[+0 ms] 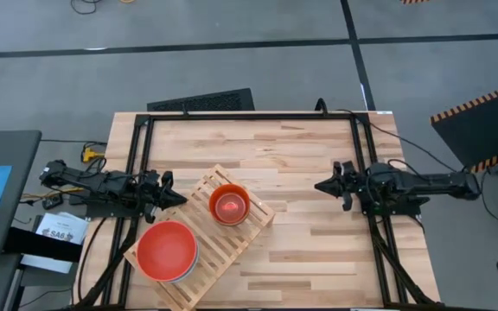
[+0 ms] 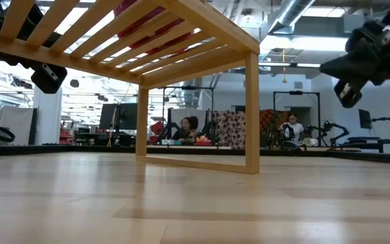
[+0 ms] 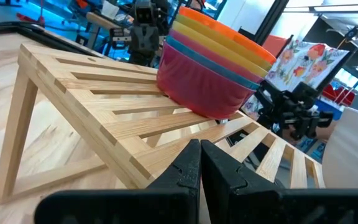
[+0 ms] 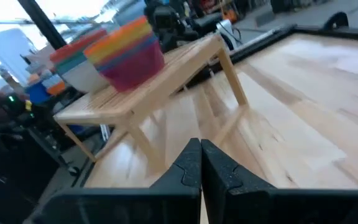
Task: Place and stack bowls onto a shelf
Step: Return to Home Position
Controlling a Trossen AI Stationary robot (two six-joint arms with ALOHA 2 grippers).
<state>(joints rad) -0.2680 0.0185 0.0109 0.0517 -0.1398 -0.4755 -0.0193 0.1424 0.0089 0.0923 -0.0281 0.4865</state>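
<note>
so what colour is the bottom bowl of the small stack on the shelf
Deep pink; the bottom bowl shows best in the left wrist view.

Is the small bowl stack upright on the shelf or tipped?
Upright: the small bowl stack sits flat on the shelf slats, open side up.

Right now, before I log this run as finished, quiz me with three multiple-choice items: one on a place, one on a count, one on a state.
1. Where does the small bowl stack stand?
A. under the shelf
B. on its slats
C. lifted clear of it

2. How many bowl stacks does the shelf carry?
A. one
B. four
C. two

3. The right gripper has its fingers:
A. shut, empty
B. spread wide
C. shut on a bowl

Answers:
1. B, the high view shows it resting on the slats.
2. C, a large stack sits apart from the small one.
3. A, the right wrist view shows the fingers together with nothing between them. The left gripper waits by the shelf.
</note>
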